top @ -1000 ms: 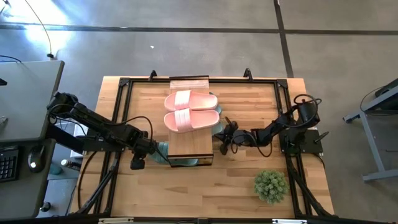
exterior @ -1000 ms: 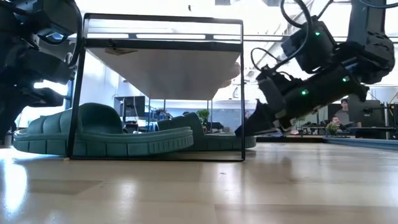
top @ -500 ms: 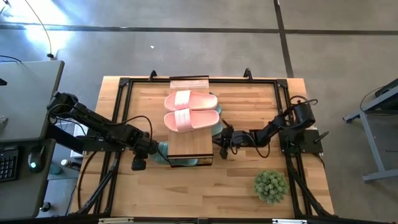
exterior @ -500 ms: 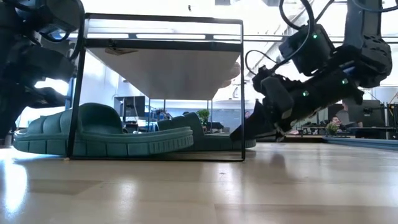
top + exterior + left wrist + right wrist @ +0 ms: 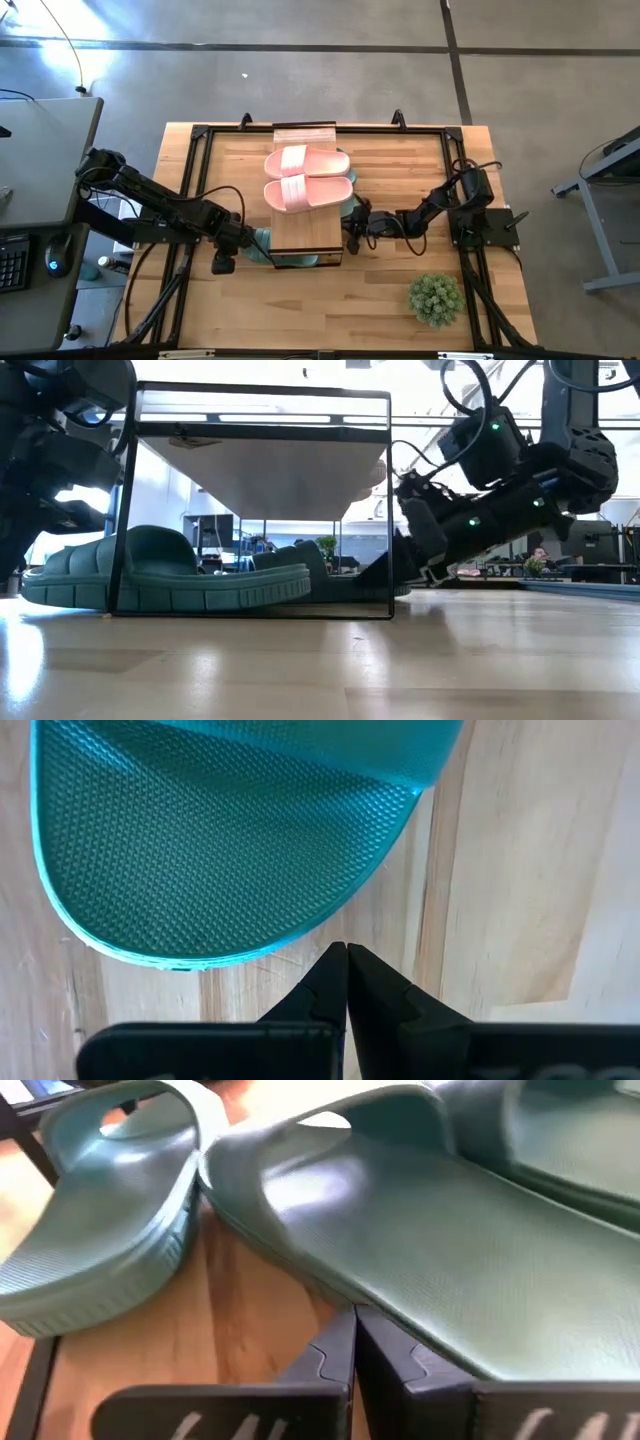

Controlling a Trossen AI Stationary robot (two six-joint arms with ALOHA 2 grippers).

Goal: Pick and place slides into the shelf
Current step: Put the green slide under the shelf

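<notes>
While closed, right pincer [image 5: 352, 1342] touches green slide [image 5: 420, 1270] | under shelf [image 5: 305, 240]

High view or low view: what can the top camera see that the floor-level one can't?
Only the high view shows the two pink slides lying on top of the shelf, and the potted plant. Only the low view shows the green slides lying flat under the shelf, with the room behind. Both show the shelf, the right end effector low at its side, shut, and the left arm at the other side.
</notes>
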